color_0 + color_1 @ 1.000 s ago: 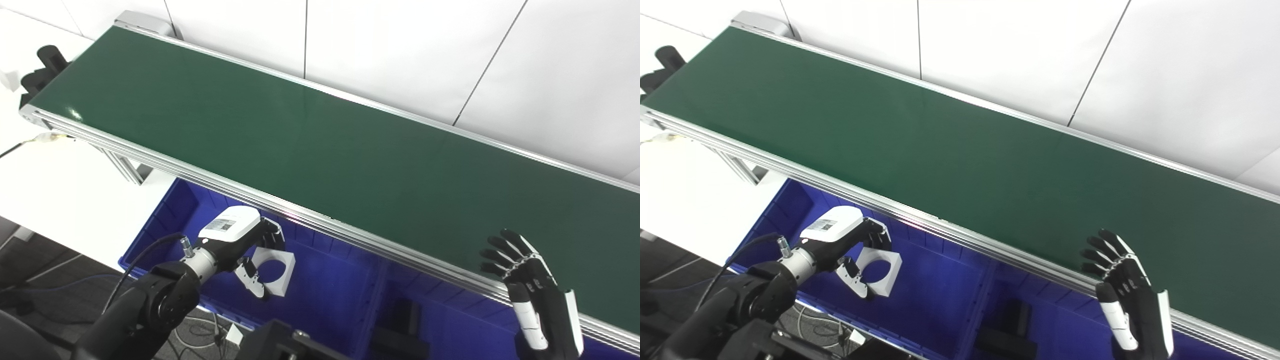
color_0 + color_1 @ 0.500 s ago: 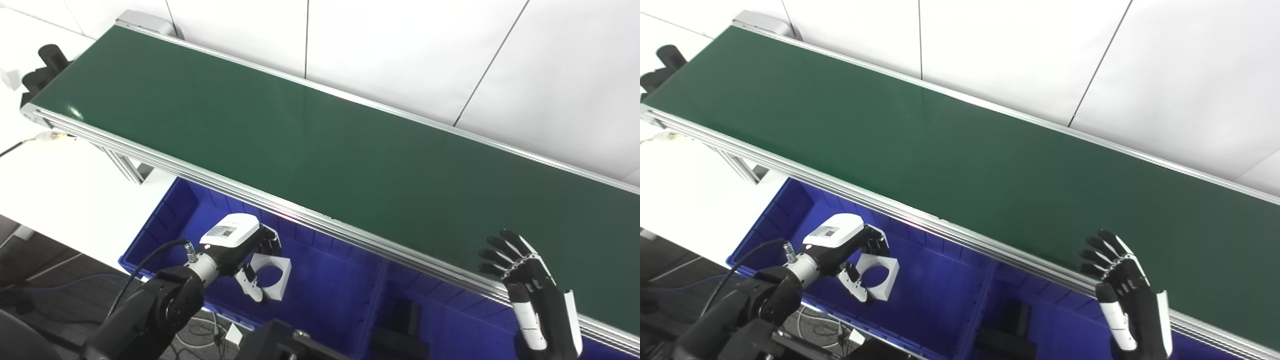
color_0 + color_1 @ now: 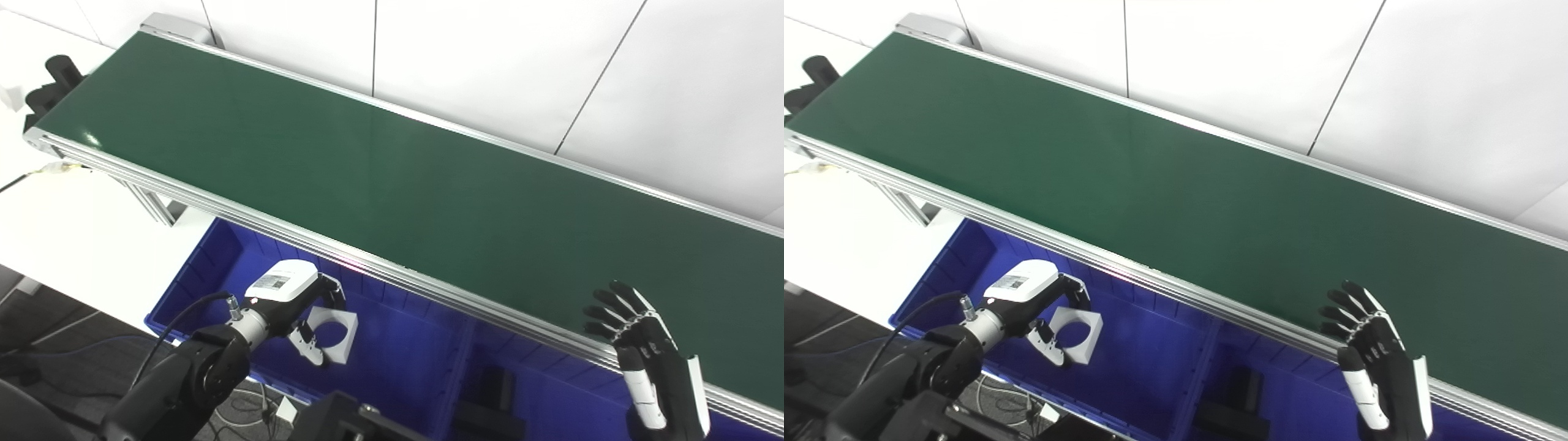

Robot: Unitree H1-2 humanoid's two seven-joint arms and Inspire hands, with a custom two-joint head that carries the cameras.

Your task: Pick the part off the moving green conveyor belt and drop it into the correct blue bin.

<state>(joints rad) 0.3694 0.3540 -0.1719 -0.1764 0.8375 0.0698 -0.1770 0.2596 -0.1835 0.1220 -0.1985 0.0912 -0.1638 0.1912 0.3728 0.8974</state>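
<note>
The left hand (image 3: 298,304) is closed around a flat white square plastic part with a round central hole (image 3: 334,329), held over the left blue plastic bin (image 3: 196,269) below the belt's near rail. A dark object (image 3: 496,386) is seen in the adjoining blue bin (image 3: 551,398). The right hand (image 3: 649,361) is held up with fingers spread, empty, at the near edge of the long green conveyor belt (image 3: 367,171).
</note>
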